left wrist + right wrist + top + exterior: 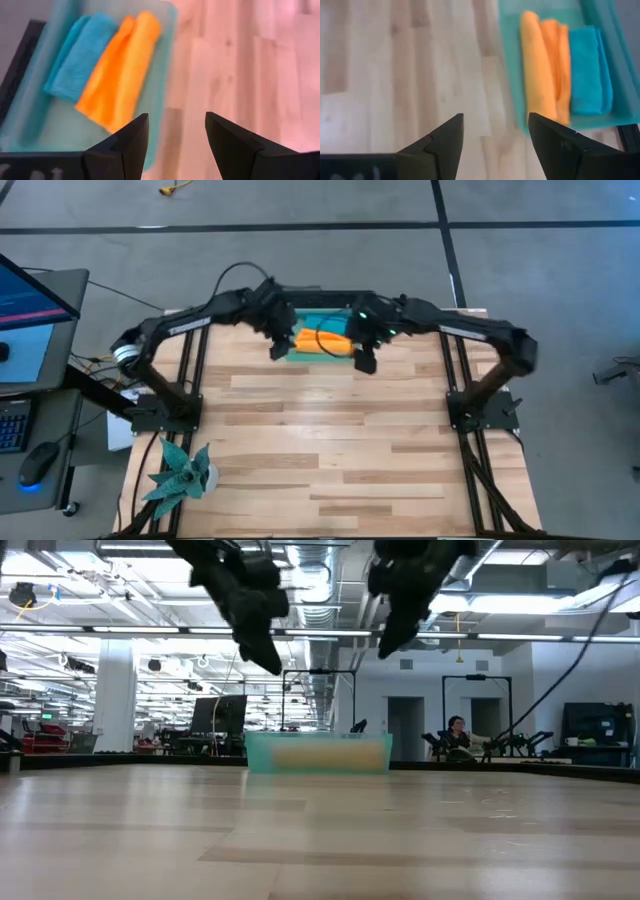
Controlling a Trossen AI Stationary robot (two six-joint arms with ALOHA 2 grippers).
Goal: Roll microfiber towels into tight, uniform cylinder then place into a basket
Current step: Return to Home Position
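With both microfiber towels lying in the basket (306,321) at the middle of the bench's (330,450) far edge, the job looks all but finished. The orange towel (120,70) and the teal towel (80,55) lie side by side and touching, the teal one towards the far edge. Both look more like loose folds than tight cylinders. The left pincer (279,343) hangs in the air over the basket's left end, its fingers spread and holding nothing. The right pincer (365,358) hangs at the basket's right end, likewise spread and empty. No other cloth shows on the boards. By the look of it, the arms need only draw back to their rest positions.
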